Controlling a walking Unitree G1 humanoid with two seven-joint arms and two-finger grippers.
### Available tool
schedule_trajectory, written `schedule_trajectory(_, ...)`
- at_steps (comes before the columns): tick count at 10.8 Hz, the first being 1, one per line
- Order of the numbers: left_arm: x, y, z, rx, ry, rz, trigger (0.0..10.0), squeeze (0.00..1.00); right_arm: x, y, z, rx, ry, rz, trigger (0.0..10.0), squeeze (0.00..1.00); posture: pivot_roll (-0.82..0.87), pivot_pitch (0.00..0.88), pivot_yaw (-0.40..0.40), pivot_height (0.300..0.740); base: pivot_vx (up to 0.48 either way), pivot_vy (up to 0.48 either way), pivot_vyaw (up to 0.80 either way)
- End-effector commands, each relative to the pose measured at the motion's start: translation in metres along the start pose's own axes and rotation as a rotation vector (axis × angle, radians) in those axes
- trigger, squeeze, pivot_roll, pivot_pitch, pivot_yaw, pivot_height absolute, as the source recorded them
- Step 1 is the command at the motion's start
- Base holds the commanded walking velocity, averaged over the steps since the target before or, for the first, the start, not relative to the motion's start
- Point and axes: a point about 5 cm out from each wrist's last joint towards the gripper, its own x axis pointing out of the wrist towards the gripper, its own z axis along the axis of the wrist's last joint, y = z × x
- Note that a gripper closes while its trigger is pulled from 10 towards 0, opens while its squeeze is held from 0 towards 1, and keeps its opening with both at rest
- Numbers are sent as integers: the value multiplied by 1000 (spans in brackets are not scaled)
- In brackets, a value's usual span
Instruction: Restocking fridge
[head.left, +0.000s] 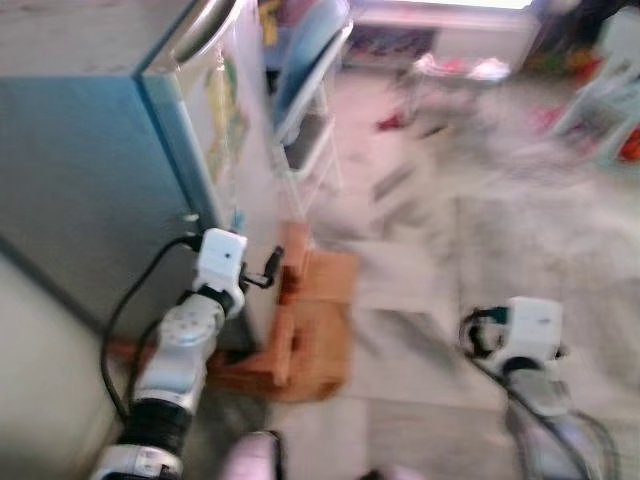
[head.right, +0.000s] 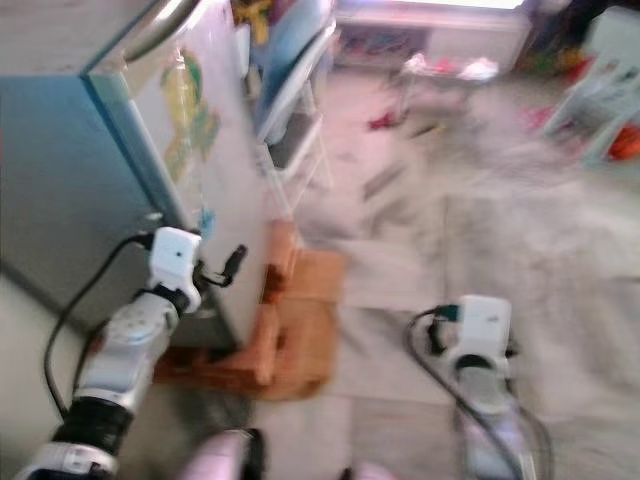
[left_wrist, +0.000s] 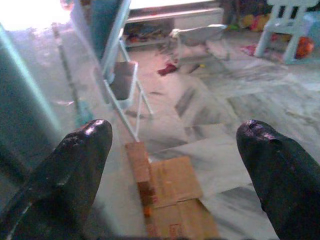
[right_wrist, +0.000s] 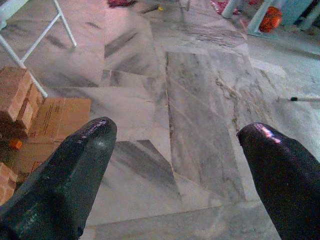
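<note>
The pale blue fridge (head.left: 90, 150) stands at my left, its door (head.left: 235, 130) shut and carrying stickers, with a silver handle (head.left: 200, 30) near the top. My left gripper (left_wrist: 172, 150) is raised beside the fridge's front corner, open, with nothing between its fingers (left_wrist: 75, 165). My right gripper (right_wrist: 175, 155) hangs low over the marble floor (right_wrist: 200, 100) on the right, open and holding nothing. Both head views are blurred.
A flattened cardboard box (head.left: 320, 330) and red bricks (left_wrist: 140, 170) lie at the foot of the fridge. A white-framed folding chair (head.left: 310, 130) stands just beyond the fridge. Toys, a pale blue child's chair (left_wrist: 285, 25) and a low shelf (left_wrist: 175, 17) are at the far side.
</note>
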Motion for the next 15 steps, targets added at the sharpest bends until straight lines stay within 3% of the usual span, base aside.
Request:
schedule_trajectory(1, -1, 0, 5, 7, -26, -5, 10000, 0, 0, -1, 3, 0, -15, -6, 10000, 0, 73, 64, -17, 740, 472, 0, 0)
schedule_trajectory(7, -6, 4, 3, -8, -48, 93, 10000, 0, 4, 6, 7, 7, -28, 13, 10000, 0, 87, 67, -20, 740, 79, 0, 0)
schedule_trajectory(10, -23, 0, -13, 3, 5, 72, 10000, 0, 6, 7, 6, 6, -23, 21, 10000, 0, 91, 68, -17, 740, 0, 0, 0)
schedule_trajectory(11, -40, 12, -26, -9, 53, 206, 10000, 0, 7, 7, 5, 7, -23, 22, 10000, 0, 94, 71, -17, 740, 0, 0, 0)
schedule_trajectory(13, -49, 30, -28, -7, 54, 351, 10000, 0, 7, 7, 6, 5, -23, 24, 10000, 0, 98, 75, -23, 740, 0, 0, 0)
schedule_trajectory(14, -41, 42, -24, -52, 51, 443, 10000, 0, 7, 9, 7, -16, -33, 40, 10000, 0, 100, 77, -32, 740, 0, 0, 0)
schedule_trajectory(15, -34, 42, -19, -78, 30, 437, 10000, 0, 6, 10, 8, -18, -37, 46, 10000, 0, 96, 78, -35, 740, 0, 0, 0)
